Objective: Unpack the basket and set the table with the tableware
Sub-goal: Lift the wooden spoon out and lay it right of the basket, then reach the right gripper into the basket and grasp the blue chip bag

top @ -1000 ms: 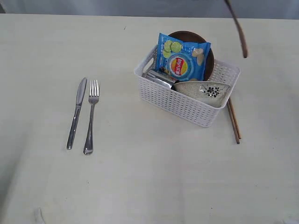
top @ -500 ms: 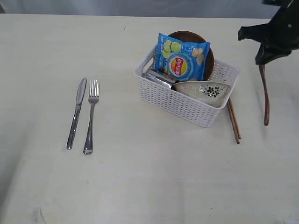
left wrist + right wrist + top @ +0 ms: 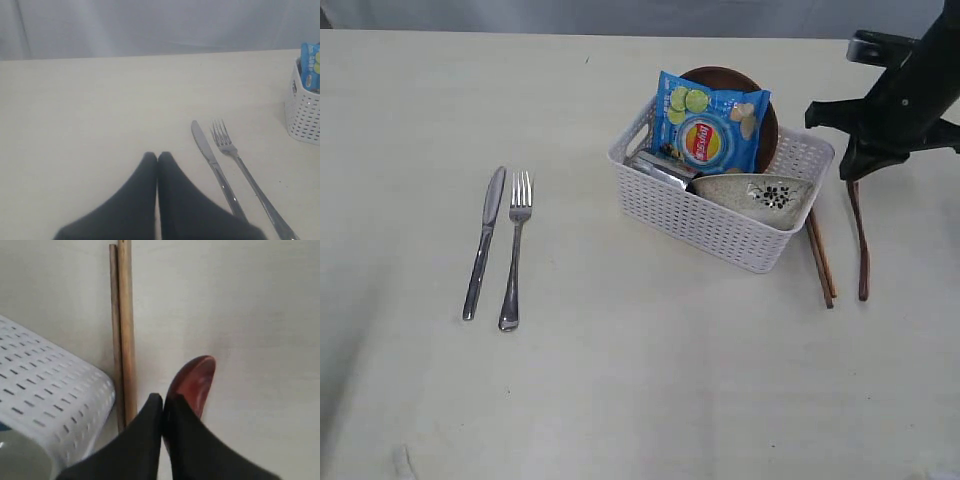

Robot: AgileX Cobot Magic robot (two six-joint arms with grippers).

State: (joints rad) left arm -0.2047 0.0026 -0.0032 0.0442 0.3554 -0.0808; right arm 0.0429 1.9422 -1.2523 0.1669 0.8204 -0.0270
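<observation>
My right gripper (image 3: 861, 168) (image 3: 164, 401) is shut on the handle of the reddish-brown wooden spoon (image 3: 860, 245) (image 3: 193, 382). The spoon hangs down with its bowl end at the table (image 3: 620, 390), just right of the wooden chopsticks (image 3: 821, 262) (image 3: 123, 325). These lie beside the white basket (image 3: 692, 216) (image 3: 47, 385). In the basket are a pale bowl (image 3: 760, 193), a steel mug (image 3: 655, 166) and a brown plate (image 3: 769, 118). The knife (image 3: 483, 245) (image 3: 207, 152) and fork (image 3: 514, 250) (image 3: 234, 154) lie side by side at the left. My left gripper (image 3: 157, 156) is shut and empty, near the knife.
A blue snack bag (image 3: 712, 125) stands upright in the basket against the plate. In the left wrist view the basket's corner (image 3: 304, 116) is beyond the fork. A grey backdrop runs along the table's far edge.
My right arm has come down into view with the spoon, then moved left toward the chopsticks and lower. The spoon's end now reaches the table beside them.
</observation>
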